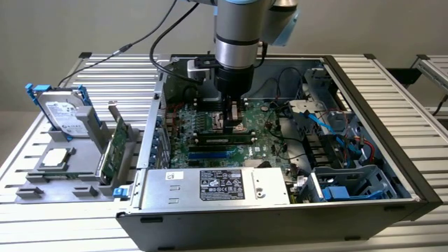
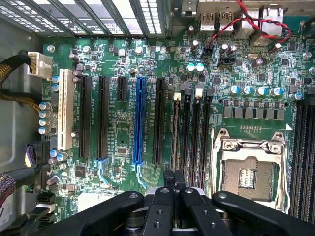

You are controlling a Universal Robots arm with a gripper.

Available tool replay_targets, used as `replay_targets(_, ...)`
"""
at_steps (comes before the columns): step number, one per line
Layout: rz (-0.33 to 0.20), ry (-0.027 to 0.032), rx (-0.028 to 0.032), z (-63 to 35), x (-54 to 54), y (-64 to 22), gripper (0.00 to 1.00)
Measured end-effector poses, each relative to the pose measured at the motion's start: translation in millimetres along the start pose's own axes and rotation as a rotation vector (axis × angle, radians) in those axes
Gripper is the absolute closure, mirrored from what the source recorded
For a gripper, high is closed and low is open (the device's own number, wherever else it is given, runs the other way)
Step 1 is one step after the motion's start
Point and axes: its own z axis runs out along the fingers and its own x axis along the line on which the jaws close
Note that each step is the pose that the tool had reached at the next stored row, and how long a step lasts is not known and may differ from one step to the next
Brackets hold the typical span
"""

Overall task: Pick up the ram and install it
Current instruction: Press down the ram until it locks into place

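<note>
Arm (image 1: 242,42) upright over motherboard (image 1: 263,126)

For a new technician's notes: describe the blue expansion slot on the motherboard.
Inside the open computer case, find the green motherboard and its row of long parallel slots. The blue slot lies between two black slots; it is the only blue one, the rest being black apart from one white slot at the row's end.
</note>
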Motion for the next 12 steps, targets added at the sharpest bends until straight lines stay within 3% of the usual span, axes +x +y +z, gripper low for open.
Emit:
replay_targets(8,-0.001,0.0009,0.0000,0.3,0.0,0.3,0.89)
replay_targets(12,0.063,-0.0016,-0.0055,1.4,0.0,0.3,0.89)
